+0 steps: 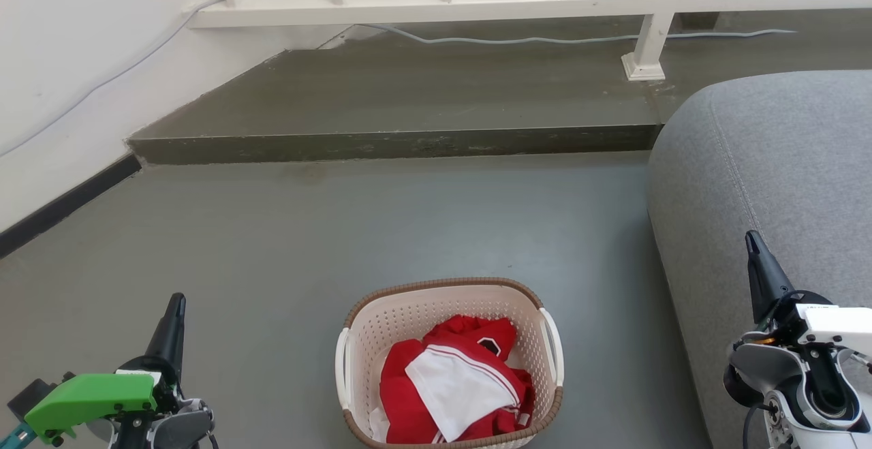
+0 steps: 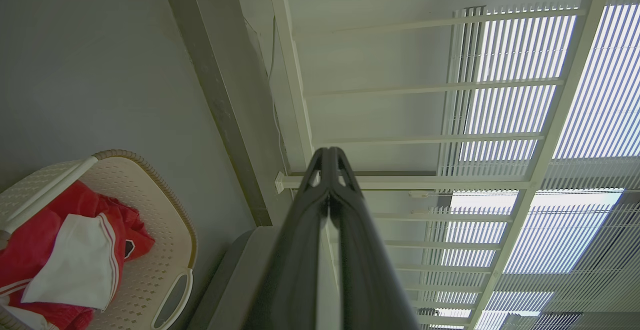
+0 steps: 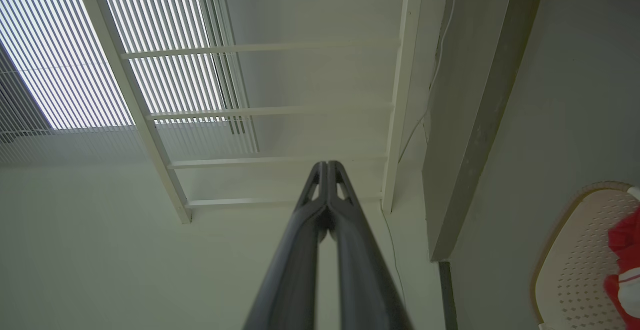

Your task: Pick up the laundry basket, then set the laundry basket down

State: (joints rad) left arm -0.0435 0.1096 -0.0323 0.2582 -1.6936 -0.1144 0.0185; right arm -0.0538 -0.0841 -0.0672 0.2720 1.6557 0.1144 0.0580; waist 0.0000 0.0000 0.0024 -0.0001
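The laundry basket (image 1: 409, 323) stands on the grey floor (image 1: 306, 231) at six o'clock in the head view. It holds red and white clothes (image 1: 453, 384) (a white piece lies on top of the red). The left end effector (image 1: 176, 307) hangs at eight o'clock, well apart from the basket, its two dark fingers clenched together on nothing. The right end effector (image 1: 752, 244), between three and four o'clock before a grey sofa (image 1: 783, 163), is likewise clenched and empty. A raised step (image 1: 395, 95) and white railing (image 1: 443, 6) lie at twelve o'clock.
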